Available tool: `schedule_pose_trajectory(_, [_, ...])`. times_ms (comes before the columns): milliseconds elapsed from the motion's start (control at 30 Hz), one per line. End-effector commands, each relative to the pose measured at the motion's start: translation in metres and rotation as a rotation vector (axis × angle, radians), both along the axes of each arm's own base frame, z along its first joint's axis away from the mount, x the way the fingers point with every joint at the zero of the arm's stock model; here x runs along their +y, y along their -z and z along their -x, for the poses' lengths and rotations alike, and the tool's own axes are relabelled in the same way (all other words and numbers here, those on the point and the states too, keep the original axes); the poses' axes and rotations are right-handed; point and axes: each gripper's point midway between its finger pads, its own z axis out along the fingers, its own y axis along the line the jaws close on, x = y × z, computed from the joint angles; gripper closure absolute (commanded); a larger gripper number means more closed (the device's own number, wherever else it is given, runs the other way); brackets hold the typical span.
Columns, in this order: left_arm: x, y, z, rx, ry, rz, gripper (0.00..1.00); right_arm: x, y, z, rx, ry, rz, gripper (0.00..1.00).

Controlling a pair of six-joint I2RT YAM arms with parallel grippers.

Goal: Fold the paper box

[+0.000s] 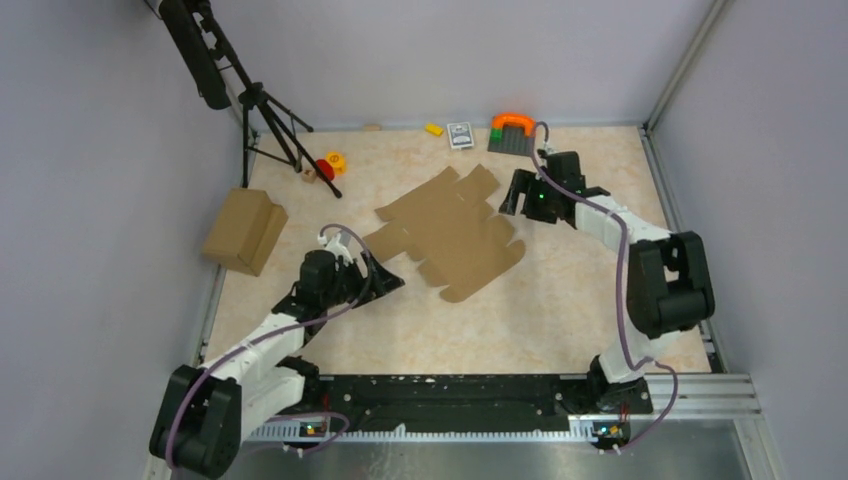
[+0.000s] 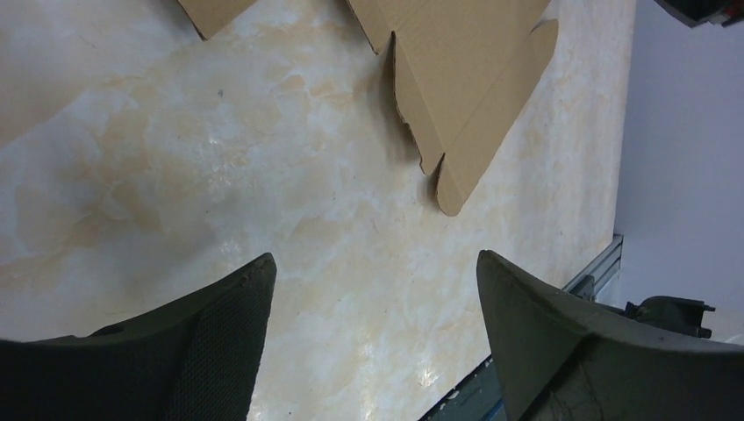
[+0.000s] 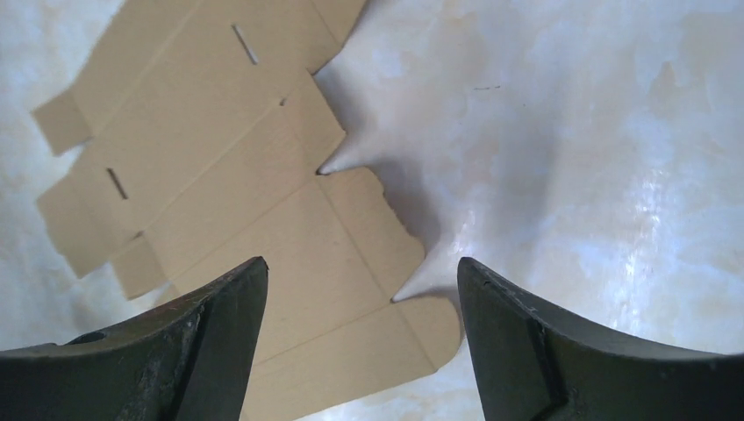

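From above, the paper box (image 1: 447,232) lies on the table (image 1: 560,300) as a flat sheet with no flap raised, so all the folding is left to do. In the left wrist view, the left gripper (image 2: 373,263) gapes empty beside its edge. In the right wrist view, the right gripper (image 3: 360,267) hangs open, empty, over its flaps.

Open tabletop (image 1: 560,310) around flat paper box (image 1: 450,235), tripod (image 1: 256,97) and carton (image 1: 243,232) at left

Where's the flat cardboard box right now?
In the top view, the paper box lies flat mid-table, between the left end effector and the right end effector.
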Motion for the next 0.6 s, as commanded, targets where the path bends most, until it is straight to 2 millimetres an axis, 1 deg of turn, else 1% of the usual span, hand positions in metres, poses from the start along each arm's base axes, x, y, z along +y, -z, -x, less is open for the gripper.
schedule_pose_trajectory(0, [-0.011,-0.005,-0.005,-0.01,0.014,0.028,0.2,0.001,0.017,-0.025,-0.018,-0.072,0.099,0.22])
schedule_pose_trajectory(100, [-0.014,-0.002,-0.008,0.004,0.024,0.023,0.24,0.005,0.029,-0.035,-0.031,-0.126,0.117,0.32])
schedule_pose_trajectory(200, [-0.017,0.002,-0.011,0.024,0.039,0.017,0.25,0.009,0.041,-0.036,-0.033,-0.157,0.112,0.33])
schedule_pose_trajectory(267, [-0.017,0.004,-0.013,0.035,0.043,0.005,0.25,0.016,0.047,-0.032,-0.028,-0.189,0.08,0.34])
schedule_pose_trajectory(333, [-0.016,0.004,-0.018,0.033,0.044,-0.016,0.26,0.026,0.049,-0.024,-0.025,-0.236,0.033,0.38])
schedule_pose_trajectory(400, [-0.014,0.002,-0.024,0.035,0.035,-0.045,0.27,0.031,0.052,-0.015,-0.018,-0.259,0.021,0.42])
schedule_pose_trajectory(433, [-0.012,0.004,-0.025,0.044,0.029,-0.06,0.28,0.033,0.053,-0.011,-0.018,-0.274,0.017,0.45])
schedule_pose_trajectory(467, [-0.012,0.002,-0.028,0.037,0.029,-0.071,0.28,0.035,0.053,-0.007,-0.014,-0.286,0.011,0.49])
schedule_pose_trajectory(533, [-0.01,0.002,-0.032,0.04,0.028,-0.081,0.29,0.04,0.052,0.003,-0.004,-0.317,-0.014,0.63])
schedule_pose_trajectory(567, [-0.009,0.001,-0.034,0.038,0.03,-0.083,0.28,0.042,0.052,0.009,0.006,-0.327,-0.028,0.68])
